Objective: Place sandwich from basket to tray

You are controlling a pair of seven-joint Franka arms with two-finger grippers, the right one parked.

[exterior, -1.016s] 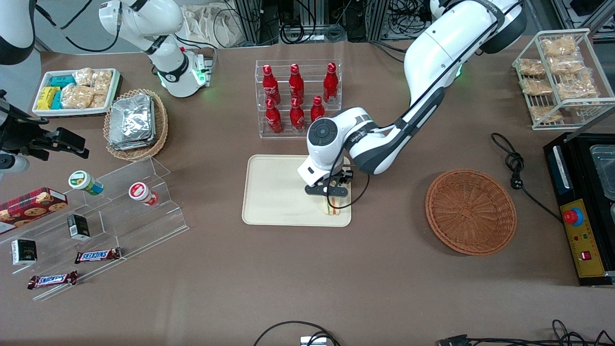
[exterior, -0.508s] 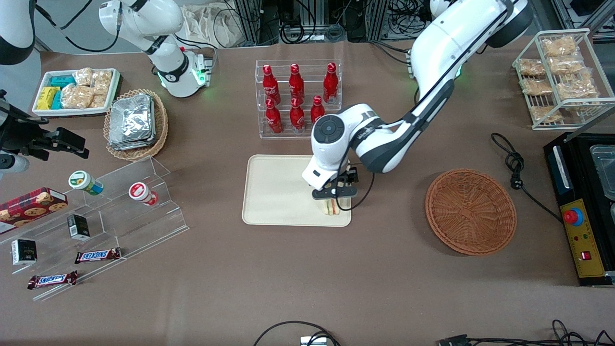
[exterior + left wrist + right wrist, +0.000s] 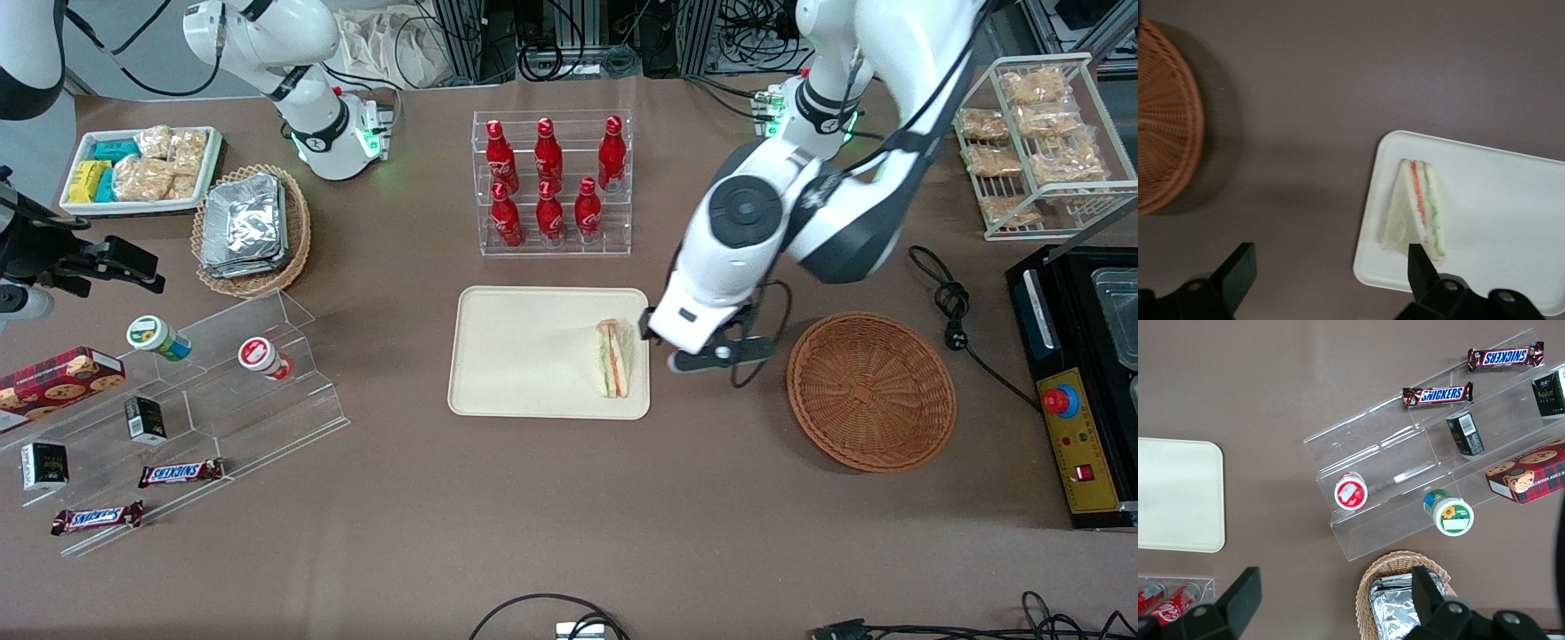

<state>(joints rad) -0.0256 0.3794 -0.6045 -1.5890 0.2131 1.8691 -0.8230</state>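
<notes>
The sandwich [image 3: 613,358] lies on the cream tray [image 3: 524,356], by the tray's edge nearest the basket. It also shows in the left wrist view [image 3: 1418,210], on the tray [image 3: 1498,220]. The round reddish-brown basket [image 3: 871,391] holds nothing; part of it shows in the left wrist view [image 3: 1161,133]. My left gripper [image 3: 711,356] is open and holds nothing. It hangs above the bare table between the tray and the basket. Its black fingers [image 3: 1238,270] stand wide apart in the left wrist view.
A clear rack of red bottles [image 3: 551,182] stands farther from the camera than the tray. A black cable [image 3: 951,302] and a control box [image 3: 1076,436] lie toward the working arm's end. Clear snack steps [image 3: 204,391] and an oval basket of foil packs [image 3: 249,227] lie toward the parked arm's end.
My gripper has let go of the sandwich, risen and moved off the tray toward the basket. The sandwich now lies uncovered on the tray.
</notes>
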